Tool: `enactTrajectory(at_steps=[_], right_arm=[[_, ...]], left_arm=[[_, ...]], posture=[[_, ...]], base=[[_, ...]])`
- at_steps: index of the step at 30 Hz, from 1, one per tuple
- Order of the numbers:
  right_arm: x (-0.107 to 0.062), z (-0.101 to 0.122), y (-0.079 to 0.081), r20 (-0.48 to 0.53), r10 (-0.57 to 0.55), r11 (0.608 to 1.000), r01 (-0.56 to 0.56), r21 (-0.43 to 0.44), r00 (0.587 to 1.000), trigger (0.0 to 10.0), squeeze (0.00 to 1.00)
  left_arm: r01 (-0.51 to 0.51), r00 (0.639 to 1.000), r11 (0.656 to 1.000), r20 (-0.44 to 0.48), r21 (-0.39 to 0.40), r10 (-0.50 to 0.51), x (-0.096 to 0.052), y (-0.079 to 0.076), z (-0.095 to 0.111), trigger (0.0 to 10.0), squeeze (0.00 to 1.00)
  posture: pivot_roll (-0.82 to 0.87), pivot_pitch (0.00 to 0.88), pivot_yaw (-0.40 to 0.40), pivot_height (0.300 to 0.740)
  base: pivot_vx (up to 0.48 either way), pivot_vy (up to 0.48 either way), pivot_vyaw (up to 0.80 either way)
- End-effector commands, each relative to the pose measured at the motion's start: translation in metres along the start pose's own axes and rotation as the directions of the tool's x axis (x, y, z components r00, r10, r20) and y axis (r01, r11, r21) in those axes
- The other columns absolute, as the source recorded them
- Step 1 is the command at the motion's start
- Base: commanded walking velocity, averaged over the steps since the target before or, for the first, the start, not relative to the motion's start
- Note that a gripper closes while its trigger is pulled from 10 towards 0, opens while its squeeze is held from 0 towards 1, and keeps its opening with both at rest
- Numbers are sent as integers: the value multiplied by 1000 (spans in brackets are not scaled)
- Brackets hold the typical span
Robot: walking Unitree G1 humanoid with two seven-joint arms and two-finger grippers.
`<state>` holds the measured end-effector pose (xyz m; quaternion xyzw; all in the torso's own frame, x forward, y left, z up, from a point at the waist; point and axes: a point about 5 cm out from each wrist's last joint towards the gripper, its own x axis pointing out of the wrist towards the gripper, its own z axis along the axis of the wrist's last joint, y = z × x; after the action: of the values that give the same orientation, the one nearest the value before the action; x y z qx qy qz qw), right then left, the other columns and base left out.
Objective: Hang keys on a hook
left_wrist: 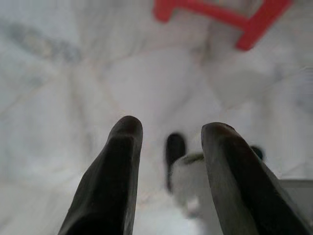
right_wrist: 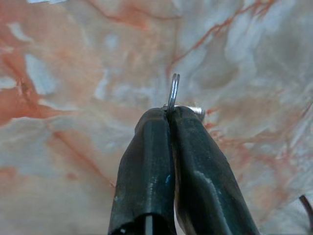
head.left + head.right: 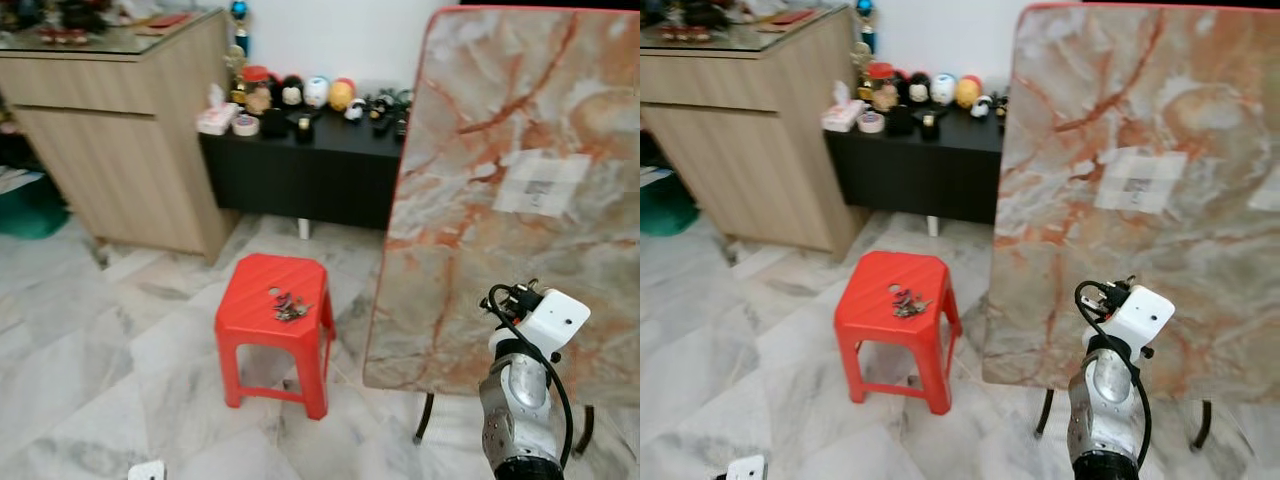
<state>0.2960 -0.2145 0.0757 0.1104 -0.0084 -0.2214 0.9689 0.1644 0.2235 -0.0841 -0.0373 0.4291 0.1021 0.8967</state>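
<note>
A bunch of keys (image 3: pixel 289 307) lies on top of a red plastic stool (image 3: pixel 262 280) on the marble floor. My right arm (image 3: pixel 520 390) is raised at the lower right, in front of a marble slab. In the right wrist view my right gripper (image 2: pixel 170 111) is shut on a thin metal key ring (image 2: pixel 173 90), which sticks out edge-on between the fingertips, close to the slab's face. My left gripper (image 1: pixel 168 129) hangs low and open over the floor, nothing between its fingers, with the stool's legs (image 1: pixel 254 24) beyond it.
A large marble tabletop (image 3: pixel 520 200) stands upright on dark legs at the right. A wooden cabinet (image 3: pixel 120 150) is at the back left. A low black bench (image 3: pixel 300 170) with figurines and a tape roll runs along the white wall.
</note>
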Motion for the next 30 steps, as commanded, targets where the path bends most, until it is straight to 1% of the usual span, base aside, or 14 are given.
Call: enactTrajectory(at_steps=[1, 5, 7, 9, 10, 13, 15, 16, 17, 18, 19, 20, 27, 30], right_arm=[[1, 7, 13, 26, 49, 999, -49, -1, 998, 10000, 0], [0, 8, 20, 24, 79, 997, -79, 8, 997, 10000, 0], [0, 8, 20, 23, 80, 997, -80, 9, 997, 10000, 0], [0, 8, 20, 19, 77, 997, -77, 15, 997, 10000, 0], [0, 8, 20, 19, 77, 997, -77, 15, 997, 10000, 0], [1, 8, 21, 16, 74, 997, -74, 25, 997, 10000, 0], [1, 9, 21, 16, 75, 997, -76, 24, 997, 10000, 0], [1, 9, 22, 17, 79, 997, -80, 24, 997, 10000, 0], [1, 9, 22, 17, 84, 996, -84, 23, 996, 10000, 0], [1, 9, 24, 17, 93, 995, -94, 18, 995, 10000, 0], [1, 9, 26, 16, 113, 993, -114, 14, 993, 10000, 0], [1, 9, 27, 14, 122, 992, -122, 13, 992, 10000, 0], [-2, 10, 39, 17, 196, 980, -195, -32, 980, 10000, 0], [-4, 12, 49, 37, 258, 962, -253, -105, 966, 10000, 0]], left_arm=[[19, 999, 999, -32, 32, -18, -1, -15, -8, 10000, 0], [38, 999, 999, -38, 37, -36, 0, -32, -10, 10000, 0], [39, 999, 999, -39, 38, -37, 0, -33, -10, 10000, 0], [46, 998, 998, -47, 43, -44, -1, -41, -13, 10000, 0], [46, 998, 998, -47, 43, -44, -1, -41, -13, 10000, 0], [61, 997, 997, -54, 48, -59, -2, -62, -14, 10000, 0], [64, 997, 997, -53, 49, -62, -2, -66, -13, 10000, 0], [72, 996, 996, -52, 52, -69, -2, -75, -12, 10000, 0], [76, 996, 996, -51, 53, -73, -2, -79, -11, 10000, 0], [64, 997, 997, -53, 50, -62, -2, -69, -13, 10000, 0], [42, 998, 998, -56, 43, -40, -2, -50, -15, 10000, 0], [37, 998, 999, -57, 40, -34, -2, -45, -16, 10000, 0], [27, 998, 1000, -54, 7, -27, -2, -41, -16, 10000, 0], [19, 999, 1000, -41, -4, -19, -1, -43, -12, 10000, 0]], posture=[[-15, 0, -52, 740], [-11, 0, -53, 740], [-11, 0, -53, 740], [-9, 0, -53, 740], [-9, 0, -53, 740], [-11, 0, -50, 740], [-11, 0, -50, 740], [-11, 0, -50, 740], [-11, 0, -50, 740], [-11, 0, -50, 740], [-11, 0, -50, 740], [-13, 0, -51, 740], [-14, 0, -52, 740], [-15, 0, -53, 740]], base=[[0, -398, 0], [0, -398, 0], [0, -398, 0], [0, -396, 0], [0, -398, 0], [0, -233, 0], [0, 0, 0], [0, 0, 0], [0, 0, 0], [0, 0, 0], [0, 0, 0], [0, 0, 0], [0, 0, 0], [0, 0, 0]])
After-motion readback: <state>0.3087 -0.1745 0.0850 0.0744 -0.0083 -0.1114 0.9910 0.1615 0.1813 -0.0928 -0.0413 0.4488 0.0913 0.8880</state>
